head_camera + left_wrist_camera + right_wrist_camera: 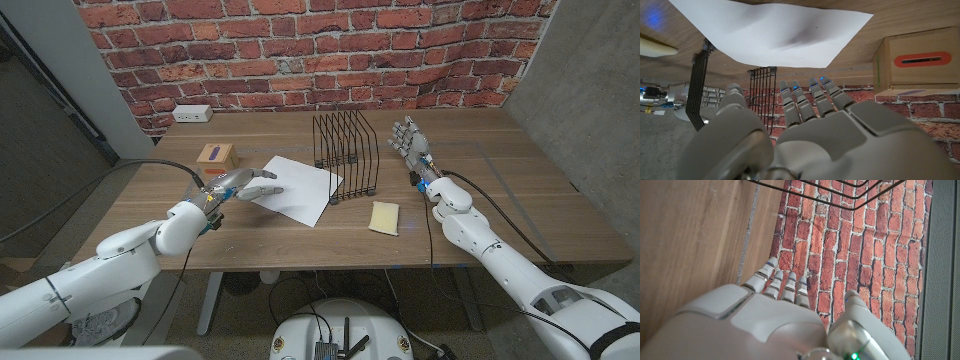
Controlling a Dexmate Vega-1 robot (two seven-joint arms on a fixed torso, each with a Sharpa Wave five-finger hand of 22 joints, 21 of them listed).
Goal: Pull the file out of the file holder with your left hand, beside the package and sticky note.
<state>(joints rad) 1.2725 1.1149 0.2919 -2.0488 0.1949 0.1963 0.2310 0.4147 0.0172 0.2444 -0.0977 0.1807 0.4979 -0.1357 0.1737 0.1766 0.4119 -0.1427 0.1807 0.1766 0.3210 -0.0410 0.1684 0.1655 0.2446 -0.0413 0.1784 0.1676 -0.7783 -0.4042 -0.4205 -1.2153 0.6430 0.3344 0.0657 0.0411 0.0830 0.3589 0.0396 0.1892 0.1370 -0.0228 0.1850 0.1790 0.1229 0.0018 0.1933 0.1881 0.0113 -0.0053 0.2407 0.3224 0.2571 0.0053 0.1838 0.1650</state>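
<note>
File (296, 188): white sheet, lying flat on the wooden table (500, 200), fully out of the file holder (346, 155), its far right corner just beside the holder's base. File holder is a black wire rack, upright, slots bare, mid-table. Left hand (243, 184) sits over the sheet's left edge, fingers extended and slightly spread toward the rack; can't tell if the fingertips touch the paper, no grip visible, holding nothing. Left wrist view shows the same: fingers (812, 97) straight, sheet (775, 35) ahead of them, not pinched. Package (216, 154), a small cardboard box with a purple strip on top, is just left of the sheet, near the left hand. Yellow sticky note (385, 217) lies in front of the rack, right of the sheet. Right hand (412, 141) is right of the rack, fingers straight and apart, nothing in it.
</note>
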